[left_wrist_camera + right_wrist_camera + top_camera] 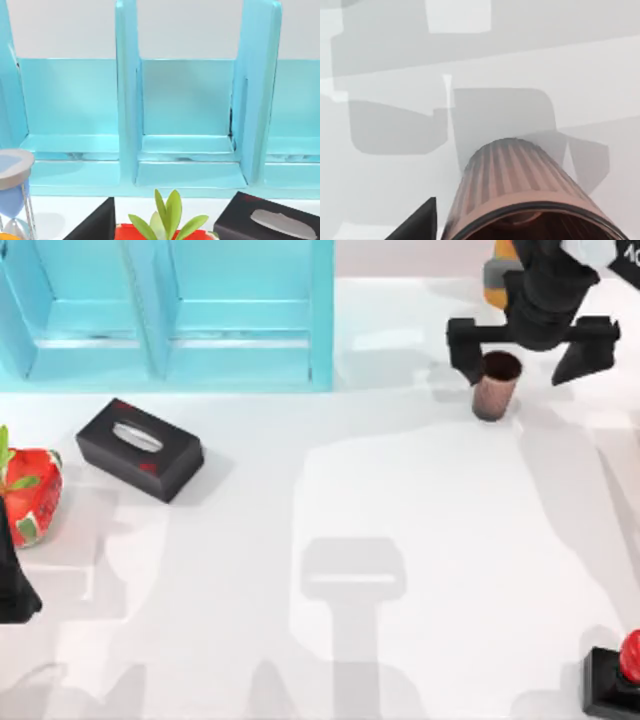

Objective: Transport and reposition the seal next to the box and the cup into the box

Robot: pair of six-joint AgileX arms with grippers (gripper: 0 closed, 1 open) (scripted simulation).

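At the upper right of the top view, the right hand (532,348) hangs over the cup (495,385), fingers wide apart and astride it, not yet gripping. The cup stands upright on the worktop (400,540). This looks like the grasping step; next the fingers must close, then carry it to the box (170,310). The seal (618,680) waits at lower right. The left hand (12,585) idles at the left edge; its fingers cannot be judged.

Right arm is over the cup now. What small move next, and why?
Probably close the right gripper on the cup. Its fingers stand spread, and the cup stands upright on the table, near one finger, so a slight centering nudge first may help.
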